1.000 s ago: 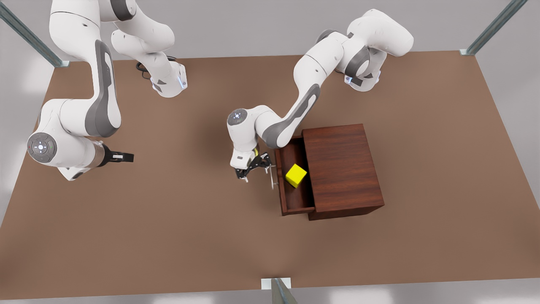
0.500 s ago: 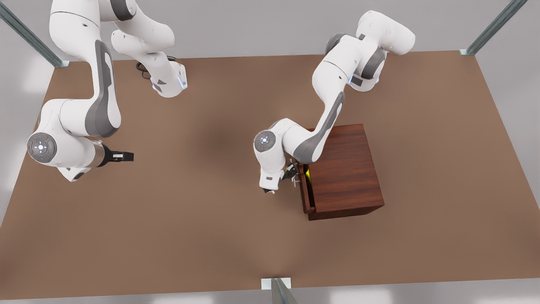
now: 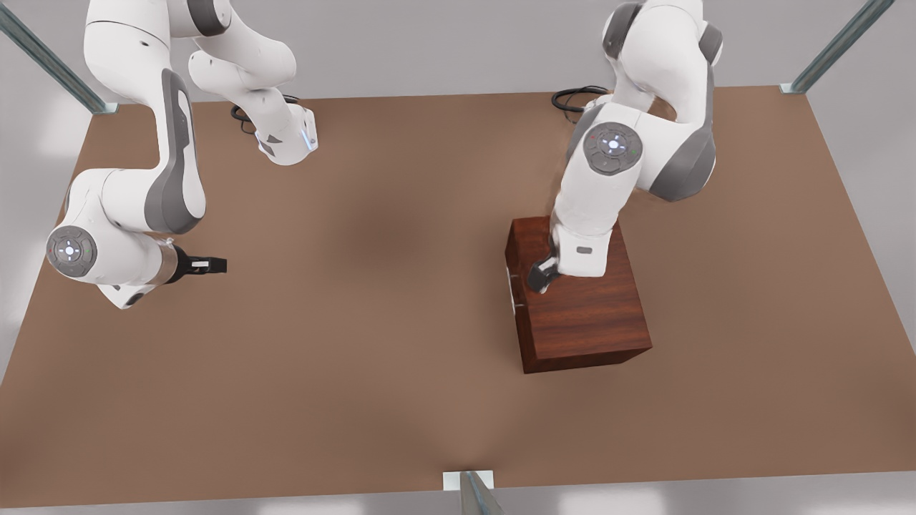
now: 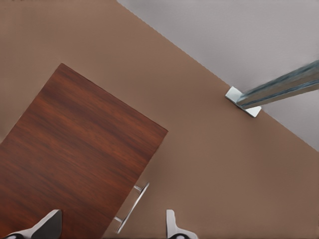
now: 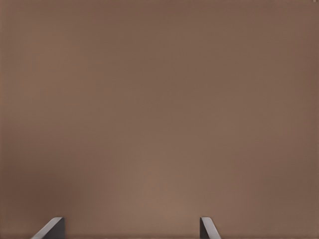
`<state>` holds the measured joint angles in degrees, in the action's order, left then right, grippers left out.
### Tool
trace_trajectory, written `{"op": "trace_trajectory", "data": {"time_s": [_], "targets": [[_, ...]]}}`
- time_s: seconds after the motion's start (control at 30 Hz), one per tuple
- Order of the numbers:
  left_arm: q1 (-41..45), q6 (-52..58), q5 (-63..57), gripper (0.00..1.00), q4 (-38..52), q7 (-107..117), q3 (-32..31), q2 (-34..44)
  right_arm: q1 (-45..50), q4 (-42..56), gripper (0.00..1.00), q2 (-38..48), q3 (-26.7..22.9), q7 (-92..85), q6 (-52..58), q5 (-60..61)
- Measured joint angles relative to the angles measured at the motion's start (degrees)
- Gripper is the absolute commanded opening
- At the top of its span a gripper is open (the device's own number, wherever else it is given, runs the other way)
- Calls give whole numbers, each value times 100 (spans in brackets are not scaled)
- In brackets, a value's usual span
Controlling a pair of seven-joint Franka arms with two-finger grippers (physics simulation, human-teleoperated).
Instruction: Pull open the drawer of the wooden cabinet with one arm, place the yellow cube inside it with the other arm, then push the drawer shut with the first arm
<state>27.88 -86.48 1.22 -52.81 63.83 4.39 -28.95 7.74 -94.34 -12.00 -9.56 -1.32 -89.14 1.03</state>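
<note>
Left hand (image 3: pixel 538 280) hung above the wooden cabinet (image 3: pixel 581 293), over the edge nearest the drawer front, fingers (image 4: pixel 49 225) spread apart, holding nothing. From its wrist view the silver handle (image 4: pixel 131 208) sat between the fingertips and below them, drawer (image 3: pixel 512 286) flush with the cabinet body, closed. Yellow cube not visible. Right hand (image 3: pixel 212 266) waited well apart at the front view's left, above bare bench (image 3: pixel 372 300), fingers (image 5: pixel 51 228) also spread, empty.
</note>
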Motion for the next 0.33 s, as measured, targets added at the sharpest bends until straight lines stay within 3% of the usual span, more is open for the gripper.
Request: {"op": "trace_trajectory", "data": {"time_s": [0.03, 0.1, 0.13, 0.33], "targets": [[-438, 230, 180, 100, -208, -212, 13, 127, 0, 1, 100, -1, 0, -6, 1, 0], [-994, 17, 403, 100, -2400, -685, 40, 1399, 0, 1, 100, -2, 0, -16, 3, -1], [-1145, -135, 472, 100, -2961, -913, 45, 1746, 0, 1, 100, -1, 0, -21, 4, -1], [-1065, -664, 627, 100, -3329, -2040, 13, 1953, -5, 7, 100, -9, -5, -43, 14, 1]]}}
